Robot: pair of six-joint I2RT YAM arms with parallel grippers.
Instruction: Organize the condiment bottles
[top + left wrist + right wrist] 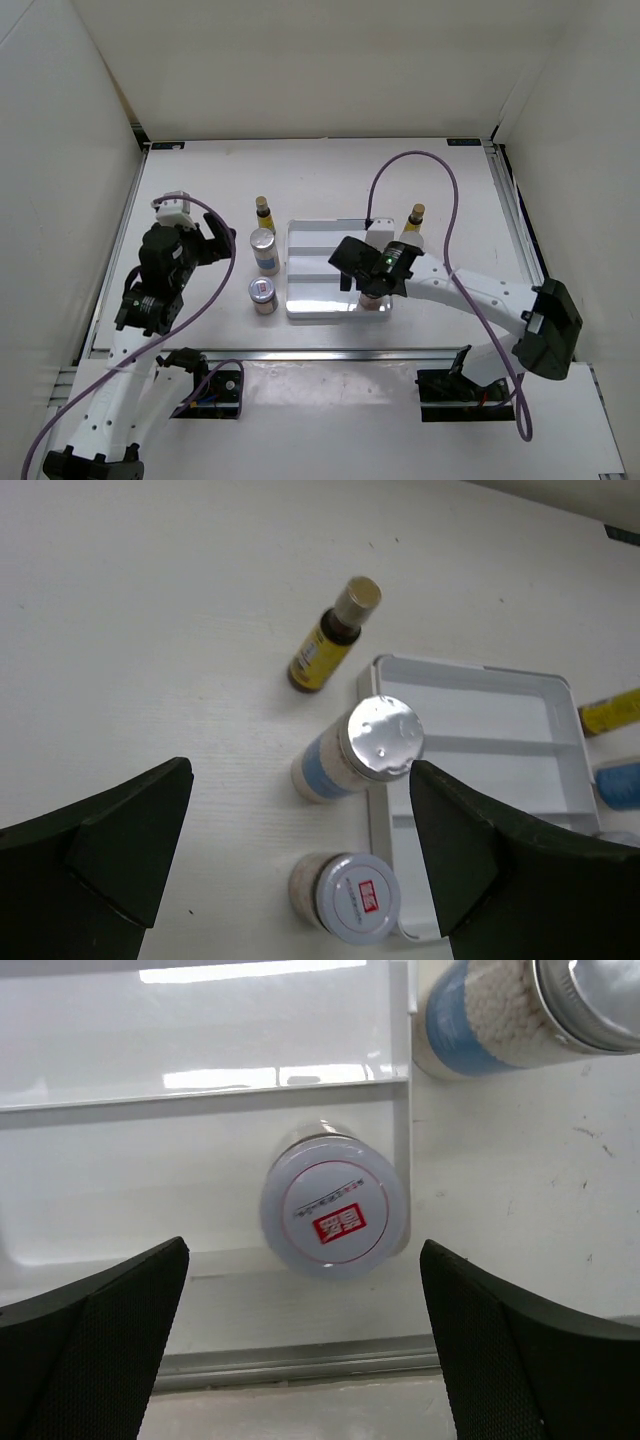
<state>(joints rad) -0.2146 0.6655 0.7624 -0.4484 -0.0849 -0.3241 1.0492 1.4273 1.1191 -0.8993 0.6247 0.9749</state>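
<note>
The table (200, 170) carries the tray (320, 235) at its middle. Dividers split the tray into lanes, which I judge are meant to take the bottles in rows.

My right pincer (303, 1250) hangs over the tray's five o'clock corner with its fingers spread wide. They stand clear of the short jar (335, 1215), which is upright between them against the tray wall. I read that as a jar parked in its slot, with the jaws wide so a lift away would not tip it.

My left pincer (300, 770) is just as wide and holds nothing. It is poised at the tray's nine o'clock, facing a column of three just outside that edge. The silver jar (385, 738) is in the middle, close against the tray wall, with the yellow bottle (335, 635) at its twelve and a second short jar (358, 898) at its six.

At the tray's three o'clock, outside it, stand the other silver jar (480, 1020) and the other yellow bottle (416, 222).

By my reckoning one of the six is in the tray and five wait.
</note>
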